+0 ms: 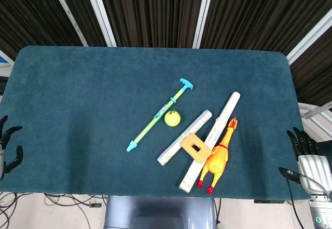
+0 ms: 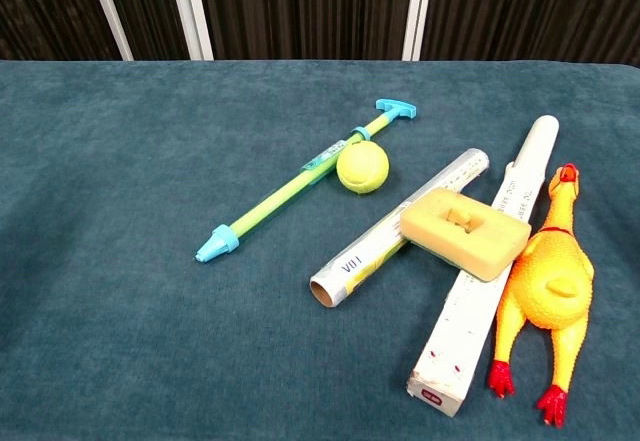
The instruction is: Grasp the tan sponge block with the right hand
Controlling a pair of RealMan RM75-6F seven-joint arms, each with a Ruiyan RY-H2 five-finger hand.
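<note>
Head view: right hand [image 1: 307,153] is seen at the table [image 1: 78,99] edge, fingers [image 1: 300,139] extended, apart, holding nothing. Tan sponge block [image 1: 195,147] is laid well beyond the fingertips, across two white rolls, beside rubber chicken [image 1: 219,158].

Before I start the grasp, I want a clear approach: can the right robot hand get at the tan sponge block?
Probably yes. The sponge block lies on top of the two white rolls, its top uncovered. The right robot hand is open at the table edge; only the rubber chicken lies between, low alongside the sponge.

porous sponge block [image 2: 466,229], glossy rubber chicken [image 2: 548,289]
</note>
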